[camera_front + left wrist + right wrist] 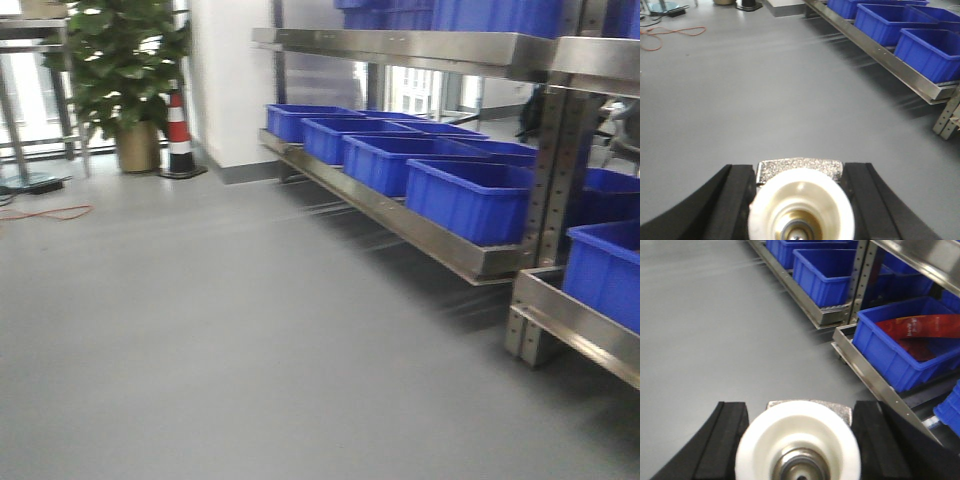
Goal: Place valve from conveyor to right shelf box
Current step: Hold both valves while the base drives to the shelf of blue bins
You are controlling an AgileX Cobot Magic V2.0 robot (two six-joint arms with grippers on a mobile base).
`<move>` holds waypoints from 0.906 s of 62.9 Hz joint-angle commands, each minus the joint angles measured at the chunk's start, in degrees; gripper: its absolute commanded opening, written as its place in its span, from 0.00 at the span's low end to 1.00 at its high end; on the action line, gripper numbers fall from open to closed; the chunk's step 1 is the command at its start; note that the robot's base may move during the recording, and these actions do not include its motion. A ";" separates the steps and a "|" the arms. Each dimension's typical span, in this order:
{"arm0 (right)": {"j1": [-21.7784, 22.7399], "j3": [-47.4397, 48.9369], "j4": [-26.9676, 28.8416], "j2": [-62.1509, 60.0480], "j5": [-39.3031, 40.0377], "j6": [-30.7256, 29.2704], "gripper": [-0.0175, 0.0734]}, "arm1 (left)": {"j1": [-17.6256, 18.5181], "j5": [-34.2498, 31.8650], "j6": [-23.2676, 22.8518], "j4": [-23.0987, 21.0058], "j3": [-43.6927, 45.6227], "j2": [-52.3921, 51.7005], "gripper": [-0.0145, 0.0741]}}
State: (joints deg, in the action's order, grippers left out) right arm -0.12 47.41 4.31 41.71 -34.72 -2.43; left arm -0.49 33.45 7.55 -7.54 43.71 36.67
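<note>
Blue boxes point(470, 200): a row on the steel shelf point(400, 215), running from 12 to 3 o'clock in the front view.
Left pincer point(800, 172): narrow, black fingers point(735, 200) clamped on the left valve point(801, 210), a white disc with a metal hub, above the grey floor point(765, 100); boxes at 1 o'clock.
Right pincer point(799, 410): narrow, gripping the right valve point(797, 445), a like white disc.
Near box point(890, 360): 2 o'clock from the right pincer, on the shelf's low tier, red sheet point(920, 327) inside.
Cone point(179, 130): 11 o'clock, just beside the plant point(125, 50).
</note>
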 commanded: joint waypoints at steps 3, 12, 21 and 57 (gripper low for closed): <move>0.10 0.42 -0.46 -0.64 4.21 -0.09 0.01 | 0.17 -3.06 -0.09 -0.49 0.22 -0.38 0.04; 0.10 0.42 -0.46 -0.64 4.21 -0.09 0.01 | 0.17 -3.06 -0.09 -0.49 0.22 -0.38 0.04; 0.10 0.42 -0.46 -0.64 4.21 -0.09 0.01 | 0.17 -3.06 -0.09 -0.49 0.22 -0.38 0.04; 0.10 0.42 -0.46 -0.64 4.33 -0.09 0.01 | 0.17 -3.22 -0.09 -0.49 0.22 -0.38 0.04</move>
State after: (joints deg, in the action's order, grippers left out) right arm -0.12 47.41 4.31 41.71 -34.64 -2.43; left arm -0.49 33.05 7.55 -7.54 43.71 36.67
